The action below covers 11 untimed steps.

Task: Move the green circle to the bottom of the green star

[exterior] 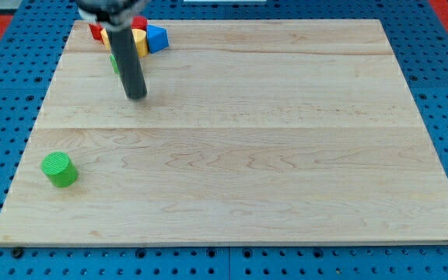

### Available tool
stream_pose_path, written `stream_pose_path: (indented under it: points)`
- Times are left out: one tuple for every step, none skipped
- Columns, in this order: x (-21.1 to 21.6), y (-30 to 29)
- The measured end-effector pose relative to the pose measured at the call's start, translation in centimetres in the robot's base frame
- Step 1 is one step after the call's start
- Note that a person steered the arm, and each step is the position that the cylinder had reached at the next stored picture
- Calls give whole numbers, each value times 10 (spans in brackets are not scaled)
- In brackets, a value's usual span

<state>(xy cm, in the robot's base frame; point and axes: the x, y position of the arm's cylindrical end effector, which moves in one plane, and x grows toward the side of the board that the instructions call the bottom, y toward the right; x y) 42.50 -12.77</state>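
The green circle point(59, 169) is a short green cylinder near the view's bottom left of the wooden board point(286, 155). The green star point(114, 62) shows only as a green sliver at the top left, mostly hidden behind my dark rod. My tip point(136, 96) rests on the board just below and right of the star, far above and to the right of the green circle.
A cluster of blocks sits at the board's top left edge: a red block point(96, 32), a yellow block point(139, 43), another red block point(139, 23) and a blue block point(157, 38). A blue pegboard point(442, 78) surrounds the board.
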Motion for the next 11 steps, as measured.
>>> stream_pose_path:
  points:
    - [130, -32]
    - [159, -115]
    - [101, -138]
    - [85, -76]
    - [138, -82]
    - [147, -42]
    - [80, -32]
    - [14, -48]
    - [-3, -47]
    - [-35, -27]
    - [-89, -26]
